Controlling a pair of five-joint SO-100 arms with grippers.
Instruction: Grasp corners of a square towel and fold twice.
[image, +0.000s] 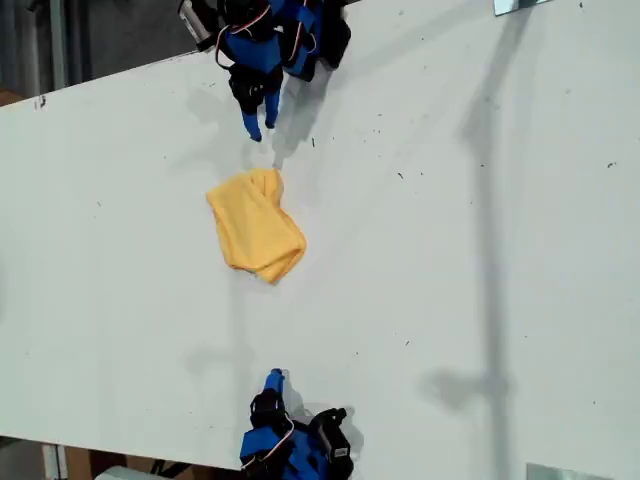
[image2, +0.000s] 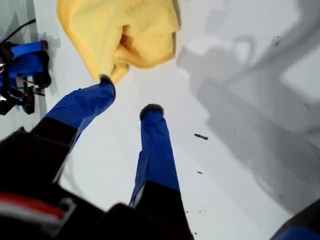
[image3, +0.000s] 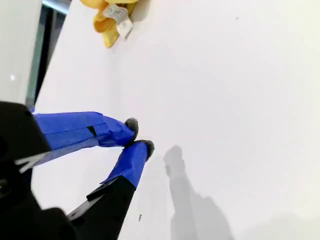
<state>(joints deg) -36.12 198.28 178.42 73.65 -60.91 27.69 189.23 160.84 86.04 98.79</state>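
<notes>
The yellow-orange towel (image: 255, 228) lies bunched in a folded lump on the white table (image: 450, 250), left of centre in the exterior view. My first gripper (image: 261, 126) reaches in from the exterior view's top. It is open with nothing between its blue fingers (image2: 155, 145), just short of the towel (image2: 125, 30). One fingertip is at a drooping corner (image2: 112, 72). My second gripper (image: 274, 379) sits at the exterior view's bottom edge, well short of the towel. Its fingertips (image3: 131, 126) are closed together and hold nothing. The second wrist view shows the towel (image3: 102, 22) far off with its white tag (image3: 121, 20).
The table's slanted far edge (image: 110, 75) runs across the exterior view's top left. Metal pieces sit at its top right (image: 515, 5) and bottom right (image: 580, 472). Small dark specks (image2: 201, 136) mark the tabletop. The other arm's base (image2: 22, 65) shows in the first wrist view.
</notes>
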